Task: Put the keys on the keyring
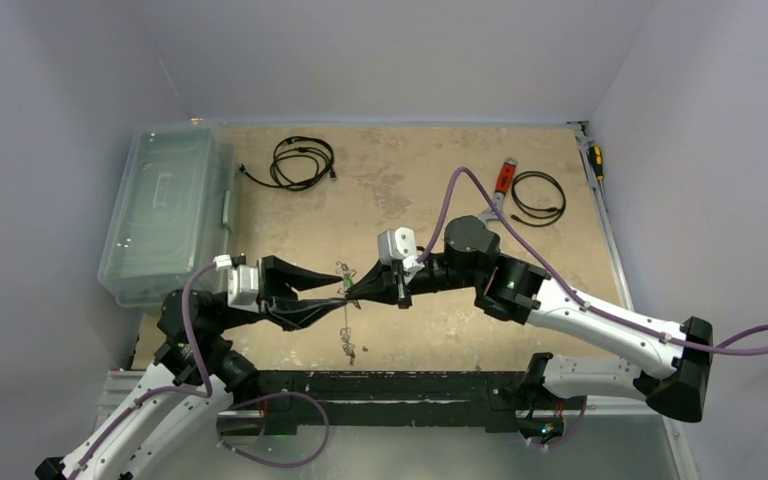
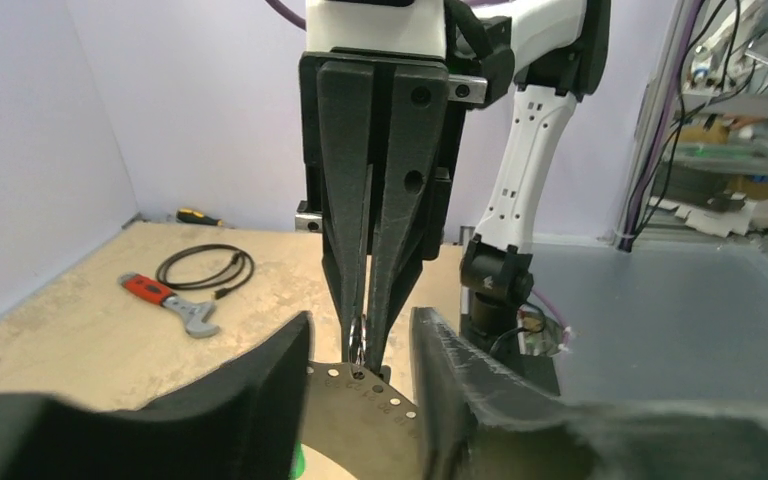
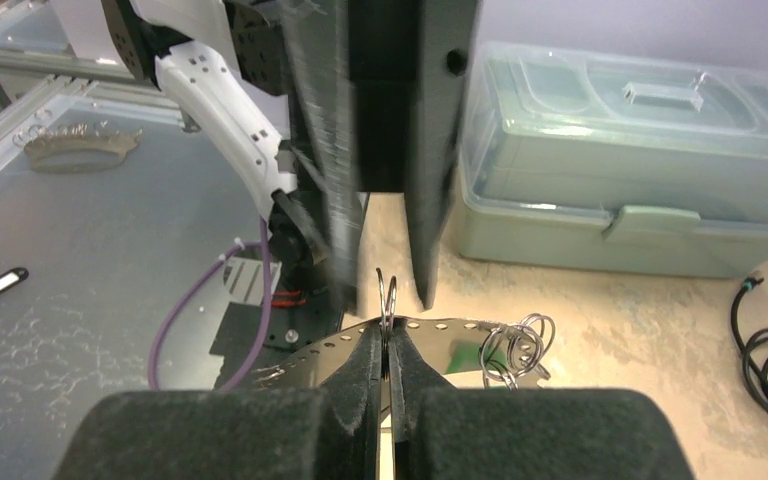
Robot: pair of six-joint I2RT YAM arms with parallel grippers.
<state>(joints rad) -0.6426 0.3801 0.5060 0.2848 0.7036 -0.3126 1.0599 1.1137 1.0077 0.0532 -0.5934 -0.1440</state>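
keyring tight in right claw

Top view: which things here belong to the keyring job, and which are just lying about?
In the job:
keyring, pinched by the right gripper
keys up at the grippers
left gripper, open

Lying about:
clear plastic box
black cable near the box
black cable near the wrench
red-handled wrench
screwdriver

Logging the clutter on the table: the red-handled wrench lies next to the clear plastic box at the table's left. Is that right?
Not quite. The red-handled wrench lies at the table's far right, beside a coiled black cable, well away from the clear plastic box, which does sit at the left. The top external view shows it.
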